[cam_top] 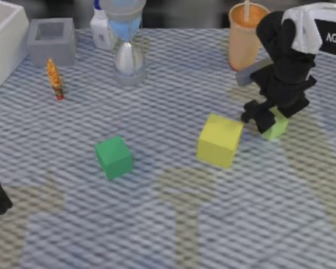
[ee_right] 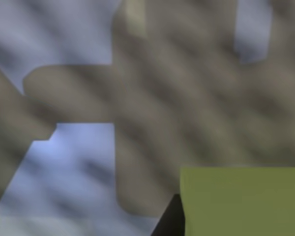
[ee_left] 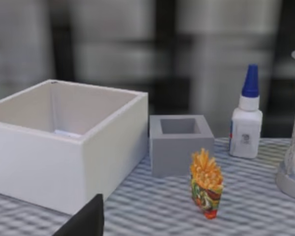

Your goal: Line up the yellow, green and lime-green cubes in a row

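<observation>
While our right claw (cam_top: 261, 119) sits low on the lime-green cube (cam_top: 278, 128), just right of the yellow cube (cam_top: 219, 140), we judge the placing step is in hand; whether it pinches or has let go, we cannot tell. Top view count: one yellow, one lime-green, one green cube (cam_top: 113, 157), the last well left of the yellow cube. Next move calls for bringing green beside yellow. Left arm parked at the tabletop (cam_top: 168, 224) edge.

Left wrist view: no cubes.

Right wrist view: lime-green cube close up.
</observation>
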`<state>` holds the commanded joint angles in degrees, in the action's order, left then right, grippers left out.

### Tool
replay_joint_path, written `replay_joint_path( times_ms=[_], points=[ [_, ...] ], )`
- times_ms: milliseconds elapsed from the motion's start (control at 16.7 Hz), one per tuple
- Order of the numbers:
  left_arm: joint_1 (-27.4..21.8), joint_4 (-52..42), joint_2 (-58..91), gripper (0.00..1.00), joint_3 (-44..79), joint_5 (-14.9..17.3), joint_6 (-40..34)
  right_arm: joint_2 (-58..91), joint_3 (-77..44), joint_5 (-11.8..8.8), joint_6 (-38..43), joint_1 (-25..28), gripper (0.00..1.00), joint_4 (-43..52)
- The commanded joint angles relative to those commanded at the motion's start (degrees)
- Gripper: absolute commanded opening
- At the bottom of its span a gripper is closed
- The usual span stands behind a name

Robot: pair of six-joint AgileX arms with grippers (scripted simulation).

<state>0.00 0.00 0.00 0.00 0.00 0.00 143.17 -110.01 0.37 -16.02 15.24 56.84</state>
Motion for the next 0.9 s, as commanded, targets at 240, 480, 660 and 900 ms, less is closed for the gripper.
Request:
replay_joint_path(
  times_ms=[240, 480, 660, 900],
  points=[
    [0.00, 0.00, 0.00, 1.00, 0.00, 0.00, 0.00, 0.00, 0.00, 0.00, 0.00, 0.00, 0.00, 0.00],
    [0.00, 0.00, 0.00, 1.00, 0.00, 0.00, 0.00, 0.00, 0.00, 0.00, 0.00, 0.00, 0.00, 0.00],
    [0.00, 0.00, 0.00, 1.00, 0.00, 0.00, 0.00, -2.02, -1.32, -0.48, 0.31, -0.02, 0.00, 1.59],
    [0.00, 0.00, 0.00, 1.00, 0.00, 0.00, 0.00, -3.98, -6.91, -0.51, 0.39, 0.15, 0.00, 9.96]
  ],
)
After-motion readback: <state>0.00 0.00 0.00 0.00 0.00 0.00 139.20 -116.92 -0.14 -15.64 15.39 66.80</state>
